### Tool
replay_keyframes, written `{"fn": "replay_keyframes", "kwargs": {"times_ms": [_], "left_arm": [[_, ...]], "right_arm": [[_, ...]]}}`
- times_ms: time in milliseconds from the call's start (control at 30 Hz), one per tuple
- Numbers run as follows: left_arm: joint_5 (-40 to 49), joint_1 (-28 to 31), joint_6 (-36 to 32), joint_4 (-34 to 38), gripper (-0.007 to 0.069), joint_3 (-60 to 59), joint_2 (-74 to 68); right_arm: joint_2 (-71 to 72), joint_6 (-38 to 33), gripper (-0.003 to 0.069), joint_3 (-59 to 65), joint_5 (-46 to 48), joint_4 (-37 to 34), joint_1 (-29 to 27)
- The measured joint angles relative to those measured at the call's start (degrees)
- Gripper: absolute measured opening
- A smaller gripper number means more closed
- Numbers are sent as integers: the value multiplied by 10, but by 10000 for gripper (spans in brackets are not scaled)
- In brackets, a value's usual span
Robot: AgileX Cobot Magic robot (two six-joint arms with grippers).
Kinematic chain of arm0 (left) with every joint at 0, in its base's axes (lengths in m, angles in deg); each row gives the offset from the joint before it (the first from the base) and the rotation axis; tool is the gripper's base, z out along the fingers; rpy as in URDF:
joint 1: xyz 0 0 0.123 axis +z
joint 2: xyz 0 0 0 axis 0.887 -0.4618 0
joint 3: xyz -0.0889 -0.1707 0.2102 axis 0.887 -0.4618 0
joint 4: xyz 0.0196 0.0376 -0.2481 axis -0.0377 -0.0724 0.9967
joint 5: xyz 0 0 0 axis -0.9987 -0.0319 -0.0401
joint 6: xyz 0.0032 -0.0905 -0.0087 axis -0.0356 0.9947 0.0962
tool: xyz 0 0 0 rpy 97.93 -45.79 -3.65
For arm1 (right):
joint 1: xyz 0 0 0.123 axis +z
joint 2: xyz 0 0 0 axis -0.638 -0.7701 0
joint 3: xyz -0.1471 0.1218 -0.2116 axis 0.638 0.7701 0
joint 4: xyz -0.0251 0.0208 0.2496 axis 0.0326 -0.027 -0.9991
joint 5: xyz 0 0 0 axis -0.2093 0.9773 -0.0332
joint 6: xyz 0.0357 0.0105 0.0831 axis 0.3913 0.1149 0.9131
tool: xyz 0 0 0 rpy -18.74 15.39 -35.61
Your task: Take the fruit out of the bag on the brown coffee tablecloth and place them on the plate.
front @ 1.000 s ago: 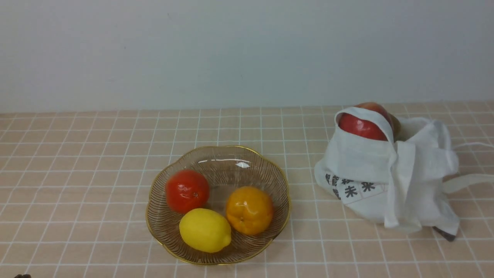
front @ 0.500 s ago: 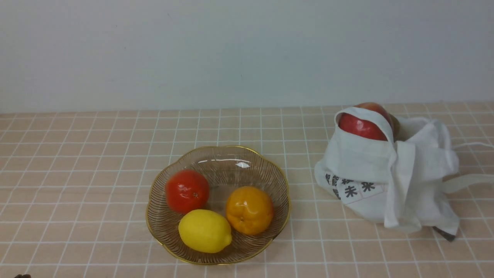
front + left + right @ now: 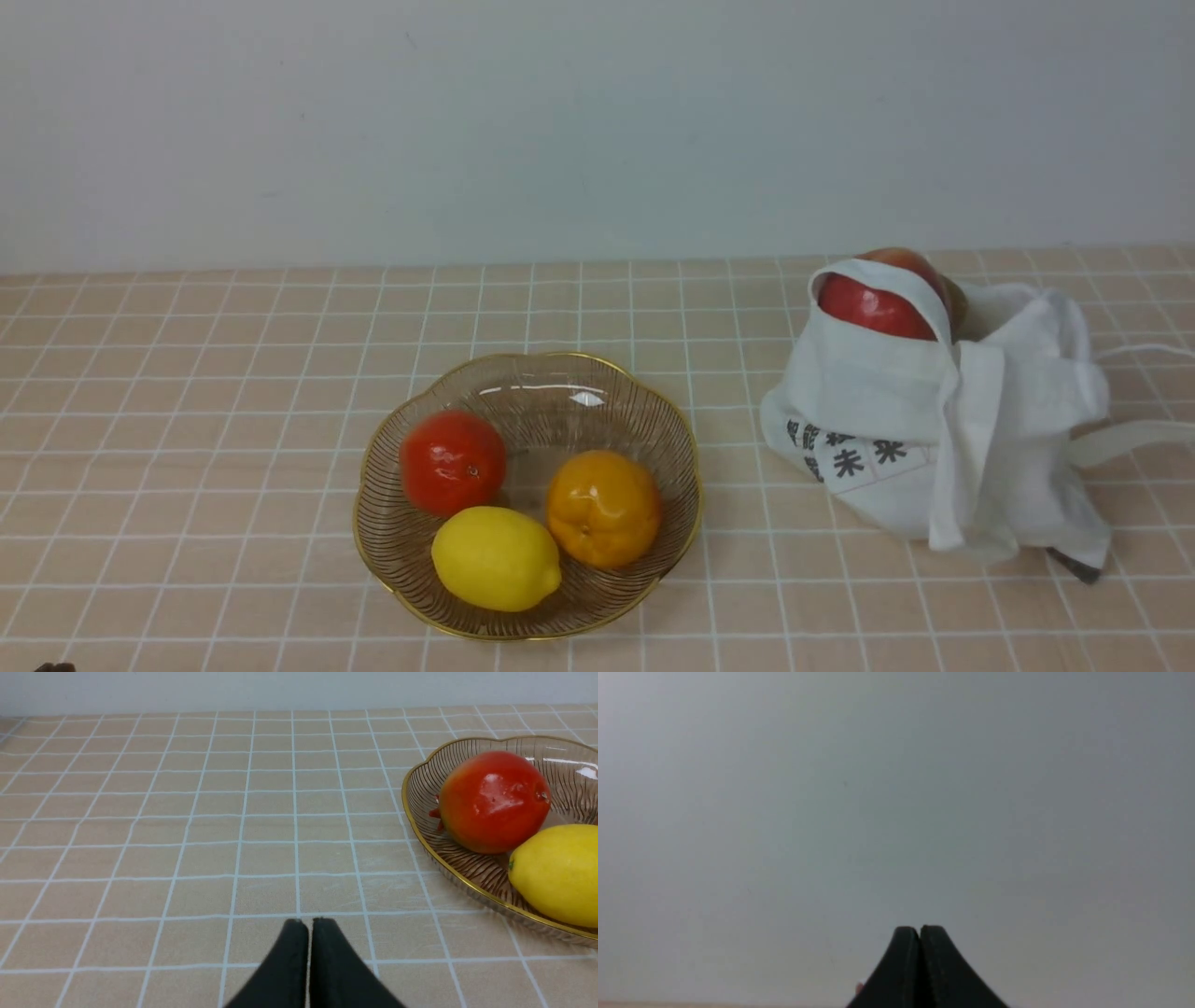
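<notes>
I find the brown coffee tablecloth point(image 3: 187, 373) covering the whole surface in the front view, up to a plain grey wall point(image 3: 560, 121).

The bag point(image 3: 934, 420) sits slumped on the cloth at about 3 o'clock from the plate and well apart from it. Its printed characters face forward, and one strap point(image 3: 1130, 439) trails off toward 3 o'clock. The dark red apple point(image 3: 873, 306) is lodged in the bag's mouth at roughly 11 o'clock, partly wrapped by a fold of cloth.

The plate point(image 3: 560, 401) rests flat on the cloth near the centre and carries three fruits. The red-orange round fruit point(image 3: 453, 462) lies at 10 o'clock in the dish. The lemon point(image 3: 496, 557) lies at 7 o'clock. The mandarin point(image 3: 603, 509) lies at 4 o'clock, beside the lemon. I cannot tell whether they touch.

I see the left hand point(image 3: 309, 921) in its wrist view with both black fingers pressed together and gripping nothing. It is low over bare cloth near the plate's rim.

In its own wrist view the right hand point(image 3: 920, 928) has its fingers likewise closed tight against each other and empty, facing the grey wall.
</notes>
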Motion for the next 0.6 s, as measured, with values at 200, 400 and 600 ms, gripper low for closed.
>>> {"fn": "replay_keyframes", "kwargs": {"times_ms": [200,400,600], "left_arm": [[0,0,0,0,-8,0,0],[0,-1,0,0,-8,0,0],[0,-1,0,0,-8,0,0]], "right_arm": [[1,0,-14,101,11,6,-79],[2,0,-14,239,3,11,-142],[4,-2,-14,241,-6,17,-148]]}}
